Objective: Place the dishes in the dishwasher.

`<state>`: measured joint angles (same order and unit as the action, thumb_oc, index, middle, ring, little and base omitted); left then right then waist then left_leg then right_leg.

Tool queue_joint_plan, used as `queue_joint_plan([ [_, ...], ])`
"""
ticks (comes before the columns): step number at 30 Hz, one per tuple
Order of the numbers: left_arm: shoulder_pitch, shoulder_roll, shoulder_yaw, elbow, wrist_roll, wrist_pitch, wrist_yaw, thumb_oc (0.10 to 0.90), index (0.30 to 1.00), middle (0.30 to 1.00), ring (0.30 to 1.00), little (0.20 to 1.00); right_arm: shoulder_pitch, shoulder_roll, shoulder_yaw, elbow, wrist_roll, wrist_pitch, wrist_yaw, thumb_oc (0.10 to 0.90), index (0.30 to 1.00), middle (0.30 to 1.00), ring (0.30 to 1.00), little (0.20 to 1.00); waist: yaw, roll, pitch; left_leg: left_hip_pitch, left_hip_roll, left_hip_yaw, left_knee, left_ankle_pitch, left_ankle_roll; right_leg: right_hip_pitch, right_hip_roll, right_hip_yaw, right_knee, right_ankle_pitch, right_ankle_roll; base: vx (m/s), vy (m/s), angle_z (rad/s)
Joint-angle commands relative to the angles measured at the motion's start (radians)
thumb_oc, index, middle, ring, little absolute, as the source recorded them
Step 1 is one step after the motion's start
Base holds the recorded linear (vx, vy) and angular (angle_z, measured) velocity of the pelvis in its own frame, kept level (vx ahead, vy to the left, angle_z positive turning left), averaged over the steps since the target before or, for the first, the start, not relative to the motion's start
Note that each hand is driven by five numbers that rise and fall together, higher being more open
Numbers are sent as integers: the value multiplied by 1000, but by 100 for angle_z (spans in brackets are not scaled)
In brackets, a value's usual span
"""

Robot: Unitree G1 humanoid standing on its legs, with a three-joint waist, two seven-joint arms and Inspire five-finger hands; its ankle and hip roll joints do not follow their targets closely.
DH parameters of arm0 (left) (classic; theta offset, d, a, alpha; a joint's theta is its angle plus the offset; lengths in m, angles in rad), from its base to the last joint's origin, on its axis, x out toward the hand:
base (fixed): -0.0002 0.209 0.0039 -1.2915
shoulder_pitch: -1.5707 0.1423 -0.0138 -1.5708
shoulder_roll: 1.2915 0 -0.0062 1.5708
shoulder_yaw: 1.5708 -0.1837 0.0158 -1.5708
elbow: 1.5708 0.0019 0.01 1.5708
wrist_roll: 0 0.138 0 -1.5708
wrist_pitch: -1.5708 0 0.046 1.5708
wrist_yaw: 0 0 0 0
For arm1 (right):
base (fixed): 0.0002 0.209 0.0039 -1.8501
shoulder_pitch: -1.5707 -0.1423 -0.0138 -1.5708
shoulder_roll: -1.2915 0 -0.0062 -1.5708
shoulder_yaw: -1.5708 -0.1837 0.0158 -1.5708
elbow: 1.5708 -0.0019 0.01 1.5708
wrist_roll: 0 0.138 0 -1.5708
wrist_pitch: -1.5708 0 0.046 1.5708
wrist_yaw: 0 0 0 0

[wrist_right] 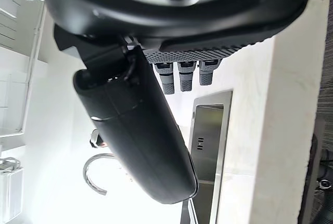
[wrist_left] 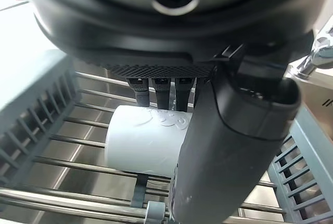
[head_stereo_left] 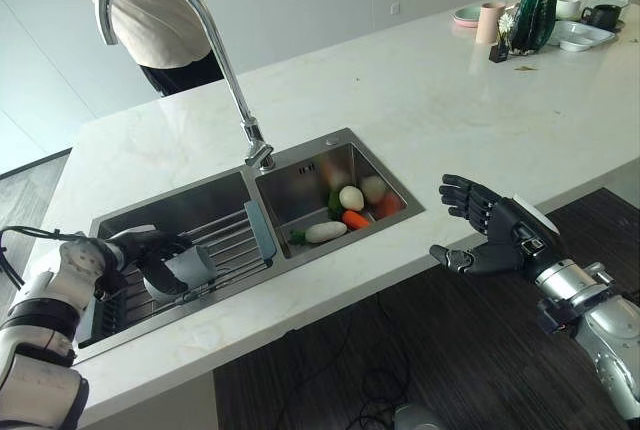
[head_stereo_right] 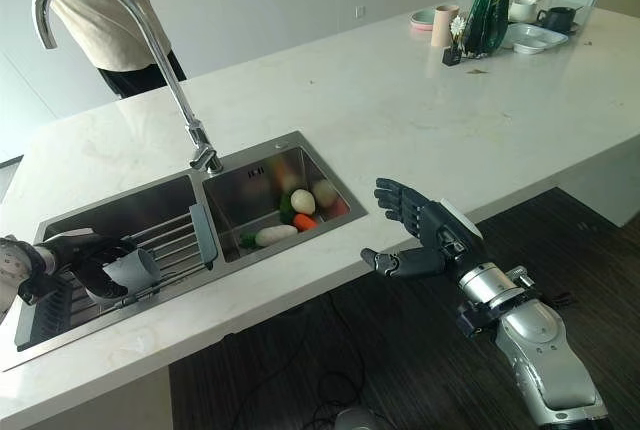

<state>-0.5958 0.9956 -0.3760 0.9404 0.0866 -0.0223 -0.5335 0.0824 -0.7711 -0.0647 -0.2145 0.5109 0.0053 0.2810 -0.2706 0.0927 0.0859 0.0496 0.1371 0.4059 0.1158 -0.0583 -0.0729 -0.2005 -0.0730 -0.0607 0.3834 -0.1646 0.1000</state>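
A pale grey cup (head_stereo_left: 190, 270) lies on its side over the wire rack (head_stereo_left: 228, 238) in the sink's left basin. My left hand (head_stereo_left: 148, 246) is open around it, with fingers nearly straight behind it and the thumb (wrist_left: 229, 146) across its front; the left wrist view has the cup (wrist_left: 140, 140) just above the rack's bars. My right hand (head_stereo_left: 495, 235) hovers open off the counter's front edge, right of the sink, holding nothing. In its own wrist view the right hand (wrist_right: 140, 135) has straight fingers.
The sink's right basin (head_stereo_left: 300, 185) holds several vegetables (head_stereo_left: 345, 208). A tall curved faucet (head_stereo_left: 215, 50) rises behind the sink. A person (head_stereo_left: 140, 20) stands beyond the counter. Far right on the counter are a pink cup (head_stereo_left: 490, 22), a green vase (head_stereo_left: 535, 15) and white dishes (head_stereo_left: 580, 35).
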Motion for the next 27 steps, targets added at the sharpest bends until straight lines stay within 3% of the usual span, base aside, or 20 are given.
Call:
queue_joint_plan([
  [1, -46, 39, 114, -3, 9, -8, 44, 800, 900, 900, 900, 900, -69, -8, -103, -75, -10, -101, 1, 800, 900, 900, 900, 900, 3, -21, -53, -63, 4, -33, 184, -197, 22, 84, -42, -28, -83, 7, 95, -5, 24, -4],
  [27, -5, 23, 132, 70, 32, 39, 7, 800, 900, 900, 900, 900, -71, -17, -94, -81, -21, -90, -8, 800, 900, 900, 900, 900, 13, -28, -45, -66, 3, -41, 184, -196, 17, 84, -51, -42, -83, 7, 99, 0, 0, 0],
])
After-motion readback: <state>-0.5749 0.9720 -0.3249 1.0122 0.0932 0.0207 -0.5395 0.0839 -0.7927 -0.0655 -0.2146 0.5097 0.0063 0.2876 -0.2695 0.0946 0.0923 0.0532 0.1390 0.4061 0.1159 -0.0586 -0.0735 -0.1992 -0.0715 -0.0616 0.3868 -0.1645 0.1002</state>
